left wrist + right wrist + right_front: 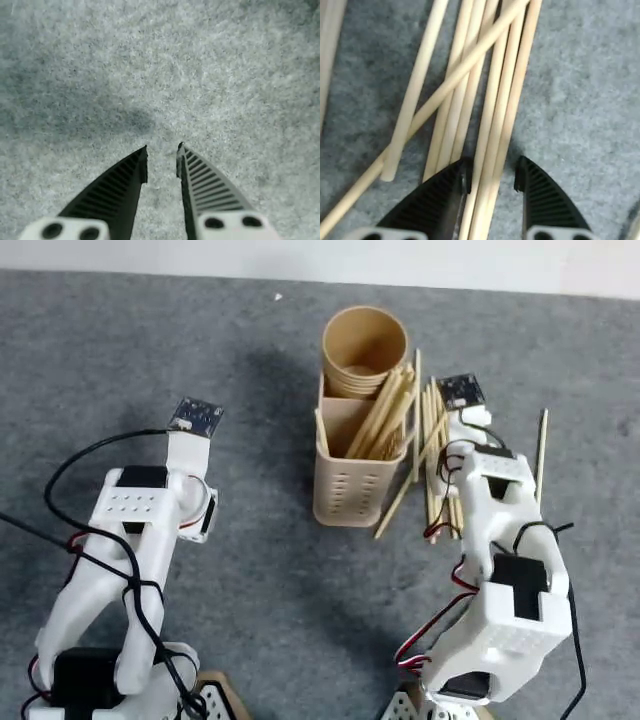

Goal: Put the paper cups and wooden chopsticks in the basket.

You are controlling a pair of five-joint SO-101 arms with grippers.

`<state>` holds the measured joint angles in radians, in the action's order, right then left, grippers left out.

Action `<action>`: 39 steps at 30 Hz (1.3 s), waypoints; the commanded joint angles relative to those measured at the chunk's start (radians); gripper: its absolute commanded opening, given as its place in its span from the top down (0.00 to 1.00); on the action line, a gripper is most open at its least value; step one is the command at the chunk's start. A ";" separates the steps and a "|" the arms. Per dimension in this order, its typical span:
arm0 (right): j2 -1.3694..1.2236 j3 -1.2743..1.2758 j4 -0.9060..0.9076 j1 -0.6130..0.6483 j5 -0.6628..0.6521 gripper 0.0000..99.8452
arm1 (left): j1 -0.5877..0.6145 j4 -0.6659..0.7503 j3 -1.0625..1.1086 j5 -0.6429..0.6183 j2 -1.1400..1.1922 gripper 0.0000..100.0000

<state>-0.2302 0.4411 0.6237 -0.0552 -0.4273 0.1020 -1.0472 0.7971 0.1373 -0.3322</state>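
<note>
Grey mat (250,580) below, and the basket (345,495) stands mid-table, with paper cups (364,345) stacked in its far compartment and wooden chopsticks (385,415) leaning in the near one. The left gripper (161,160) hangs well to the basket's left, jaws slightly parted, nothing between them. The right gripper (492,175) sits just right of the basket, jaws apart, straddling three of the loose chopsticks (496,110) lying there, not clamped on them.
</note>
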 commanded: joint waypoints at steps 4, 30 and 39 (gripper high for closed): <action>-0.002 -0.022 -0.007 -0.087 0.012 0.99 | -0.010 0.012 -0.002 -0.003 -0.024 0.88; 1.050 0.031 0.002 0.252 0.404 0.99 | -0.013 0.014 0.007 -0.003 -0.022 0.88; 0.992 -0.008 -0.251 0.444 0.448 0.99 | -0.013 0.034 0.013 -0.003 -0.022 0.88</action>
<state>0.7656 0.4120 0.4933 0.3376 -0.0207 0.1020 -1.0273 0.8124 0.1373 -0.3322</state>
